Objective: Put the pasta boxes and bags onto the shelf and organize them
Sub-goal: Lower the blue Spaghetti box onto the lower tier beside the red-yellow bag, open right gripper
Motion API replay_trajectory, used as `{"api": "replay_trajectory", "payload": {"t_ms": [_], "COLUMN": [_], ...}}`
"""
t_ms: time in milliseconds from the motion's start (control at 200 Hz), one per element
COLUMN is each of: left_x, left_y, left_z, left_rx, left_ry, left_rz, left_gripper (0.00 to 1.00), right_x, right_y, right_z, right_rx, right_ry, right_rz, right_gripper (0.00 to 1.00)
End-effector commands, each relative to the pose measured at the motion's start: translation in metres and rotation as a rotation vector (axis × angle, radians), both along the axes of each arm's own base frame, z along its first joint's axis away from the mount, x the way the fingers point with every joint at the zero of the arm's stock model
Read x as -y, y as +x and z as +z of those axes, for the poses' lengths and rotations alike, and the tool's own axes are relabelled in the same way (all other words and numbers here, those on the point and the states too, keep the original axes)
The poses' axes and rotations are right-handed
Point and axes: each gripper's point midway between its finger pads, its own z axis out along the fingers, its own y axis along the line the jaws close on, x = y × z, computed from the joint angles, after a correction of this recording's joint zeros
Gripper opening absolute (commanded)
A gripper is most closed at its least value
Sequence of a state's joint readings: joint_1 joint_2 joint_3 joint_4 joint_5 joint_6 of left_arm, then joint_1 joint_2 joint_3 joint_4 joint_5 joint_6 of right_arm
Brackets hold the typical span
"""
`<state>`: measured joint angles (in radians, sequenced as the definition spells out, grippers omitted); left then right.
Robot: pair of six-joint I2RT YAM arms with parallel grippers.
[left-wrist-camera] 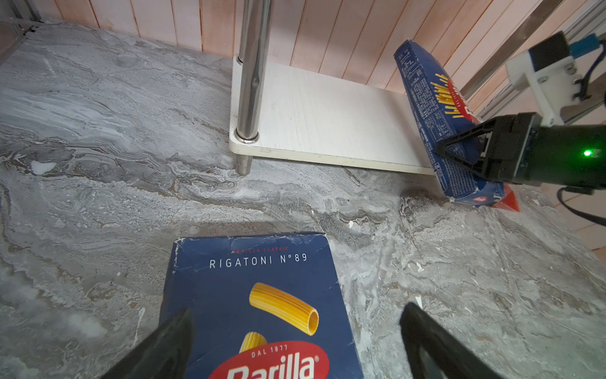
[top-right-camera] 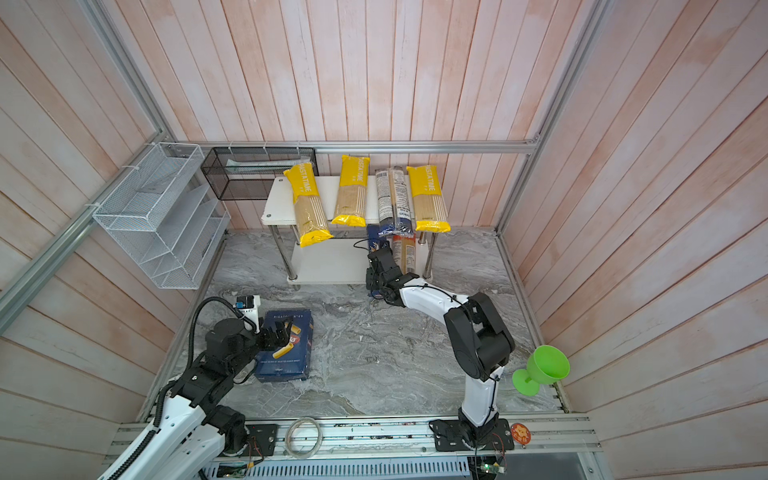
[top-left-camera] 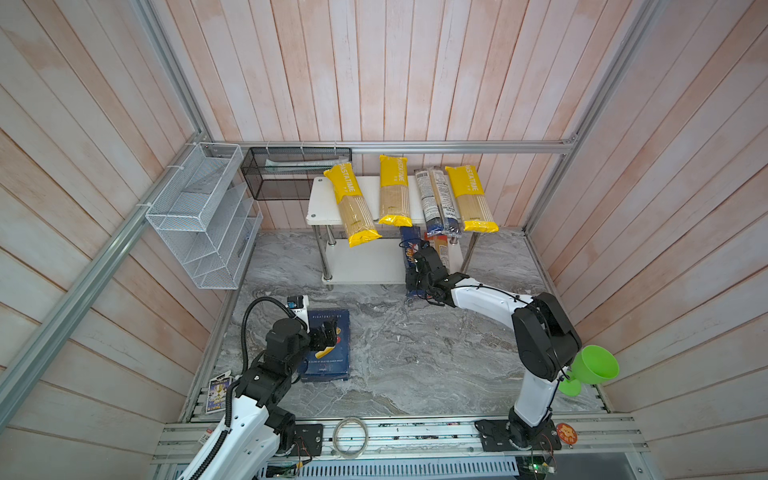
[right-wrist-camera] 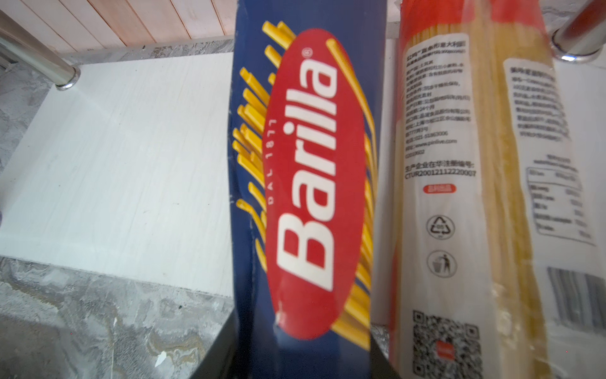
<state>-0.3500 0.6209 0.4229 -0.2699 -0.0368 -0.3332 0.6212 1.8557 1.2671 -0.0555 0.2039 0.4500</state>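
Two stiff, light cartons: right gripper [top-left-camera: 417, 262] clamps spaghetti box [right-wrist-camera: 311, 164], seemingly below mid-length; left gripper [top-left-camera: 327, 336] gapes above rigatoni box [left-wrist-camera: 229, 285].

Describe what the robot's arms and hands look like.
Both arms are white shells with black joints. The left arm carries a black corrugated hose, the right arm a small green indicator light. Left hand and right hand are black with triangular fingers.

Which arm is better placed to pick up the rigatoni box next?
Left. The left gripper is open right over the rigatoni box. The right gripper is busy, shut on the spaghetti box at the lower tier of the shelf, away from the rigatoni.
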Motion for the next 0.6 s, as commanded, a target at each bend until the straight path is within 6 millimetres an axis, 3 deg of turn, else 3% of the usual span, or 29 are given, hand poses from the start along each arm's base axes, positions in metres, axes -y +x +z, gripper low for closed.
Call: {"api": "replay_trajectory", "payload": {"t_ms": [0,440,595], "left_x": [-0.001,-0.001,-0.002], "left_y": [0.002,0.001,0.001], "left_z": [0.007,0.008,0.008], "left_rx": [0.022,0.032,0.030], "left_ry": [0.003,0.000,0.001], "left_rz": [0.003,0.004,0.005], "left_gripper": [1.00,1.00,1.00], "right_x": [-0.017,-0.004,-0.003], "right_y": [0.029,0.031,0.028], "right_z": [0.060,0.041,0.039], "right_rx": [0.172,0.140,0.132], "right_ry": [0.149,0.165,0.180], "right_rz": [-0.017,-0.057,-0.060], "right_gripper": [0.32,0.40,0.52]}}
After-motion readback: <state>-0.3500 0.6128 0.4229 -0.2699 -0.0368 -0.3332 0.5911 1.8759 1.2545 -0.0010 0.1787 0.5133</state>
